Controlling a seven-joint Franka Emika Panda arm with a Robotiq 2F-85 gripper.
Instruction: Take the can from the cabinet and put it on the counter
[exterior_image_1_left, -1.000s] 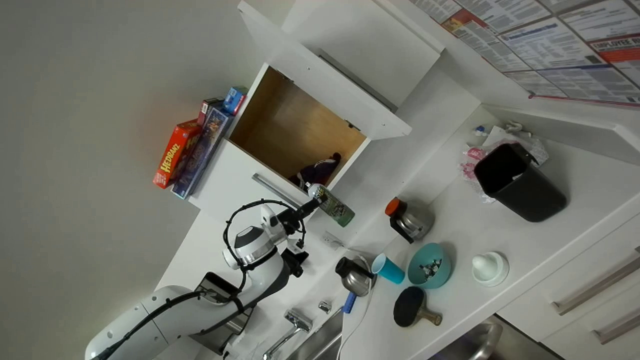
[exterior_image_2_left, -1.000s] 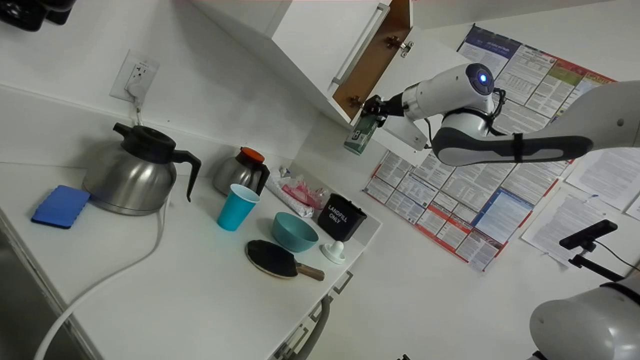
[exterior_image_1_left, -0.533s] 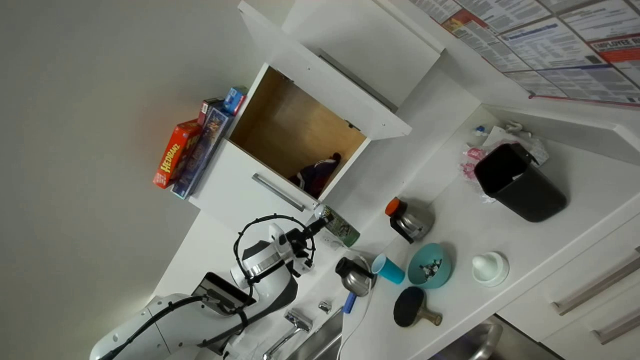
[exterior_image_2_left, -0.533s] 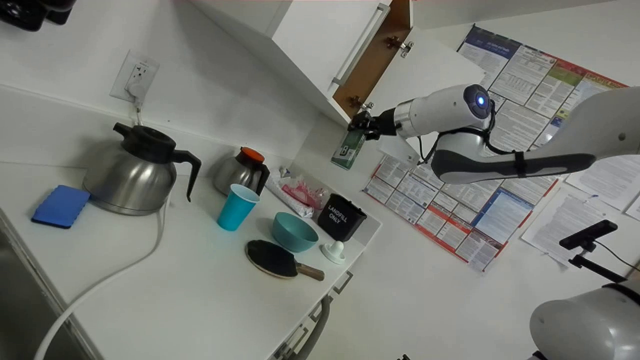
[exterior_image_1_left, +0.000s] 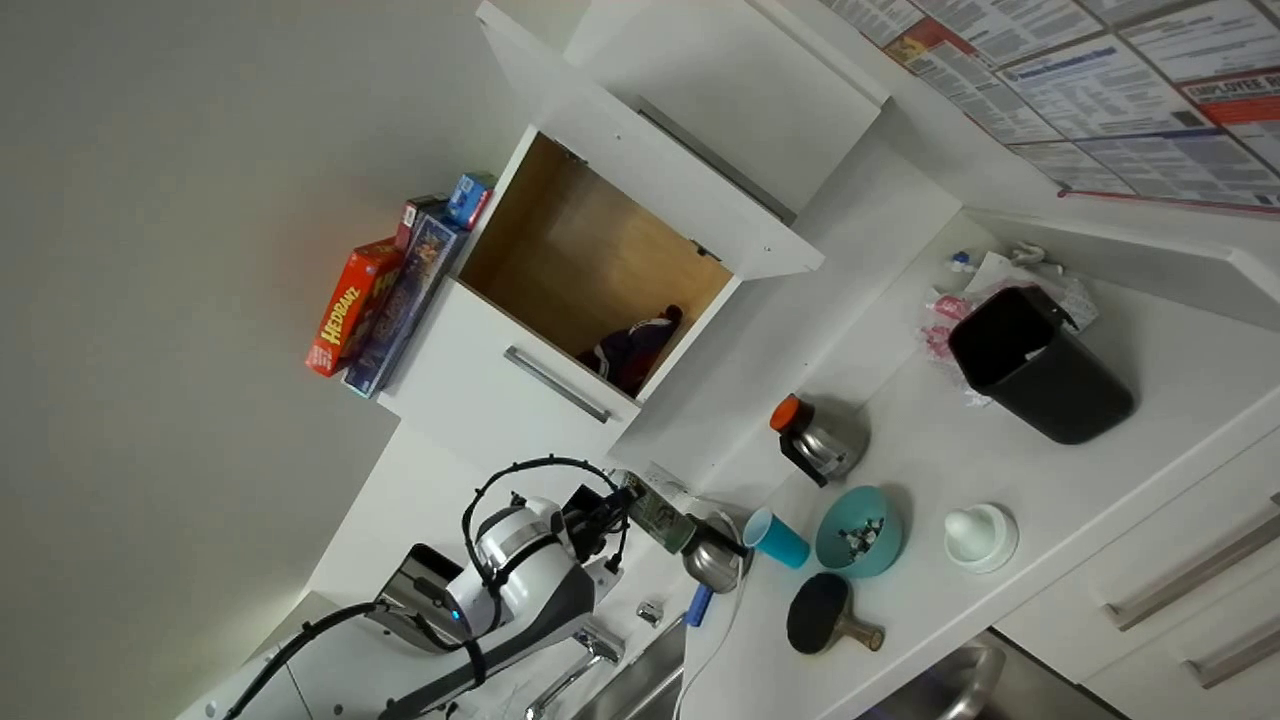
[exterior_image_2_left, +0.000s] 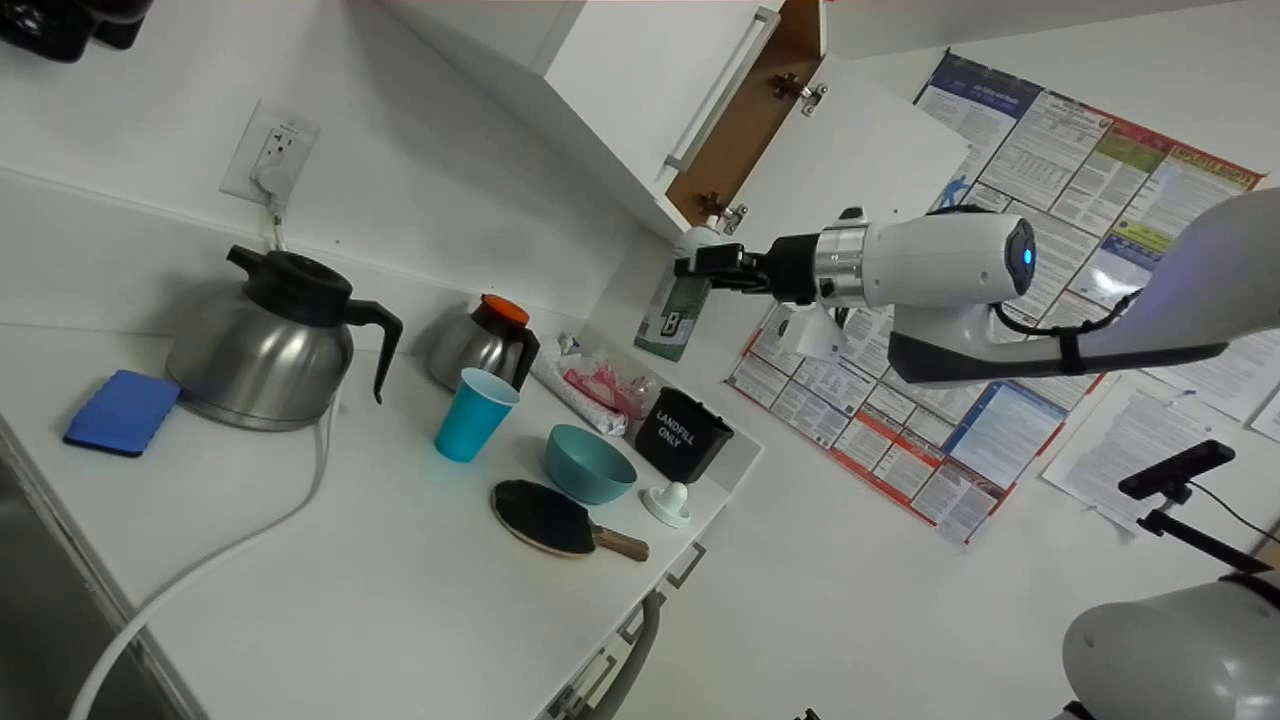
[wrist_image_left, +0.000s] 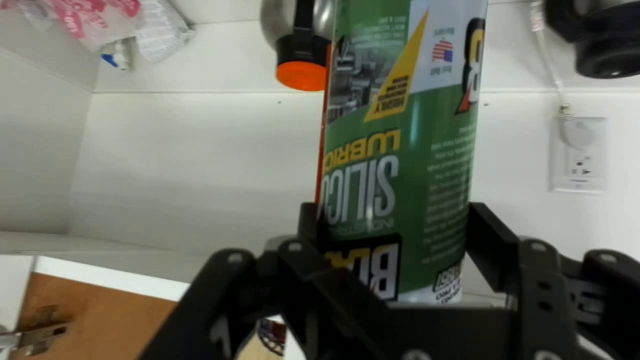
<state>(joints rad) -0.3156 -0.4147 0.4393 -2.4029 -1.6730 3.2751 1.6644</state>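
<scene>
The can is a green and white spray can (exterior_image_1_left: 660, 520), also seen in an exterior view (exterior_image_2_left: 670, 320) and large in the wrist view (wrist_image_left: 400, 145). My gripper (wrist_image_left: 395, 225) is shut on it, a black finger on each side near its white end. In both exterior views the gripper (exterior_image_1_left: 622, 497) (exterior_image_2_left: 697, 270) holds the can in the air, outside and below the cabinet (exterior_image_1_left: 570, 230) (exterior_image_2_left: 650, 110). The can's green end points toward the counter (exterior_image_1_left: 920, 605) (exterior_image_2_left: 380, 600) and is apart from it. The cabinet door (exterior_image_1_left: 660, 165) stands open.
A dark item (exterior_image_1_left: 640, 340) lies in the cabinet. On the counter are a black-lidded pot (exterior_image_2_left: 270, 345), an orange-lidded pot (exterior_image_2_left: 475, 345), a blue cup (exterior_image_2_left: 475, 415), a teal bowl (exterior_image_2_left: 590, 465), a paddle (exterior_image_2_left: 540, 515), a black bin (exterior_image_2_left: 682, 435), a blue sponge (exterior_image_2_left: 122, 412) and a white cord (exterior_image_2_left: 230, 550).
My gripper has moved down and away from the cabinet with the can in it. The can was at the cabinet's lower edge and is now just below it. The wrist has turned somewhat.
</scene>
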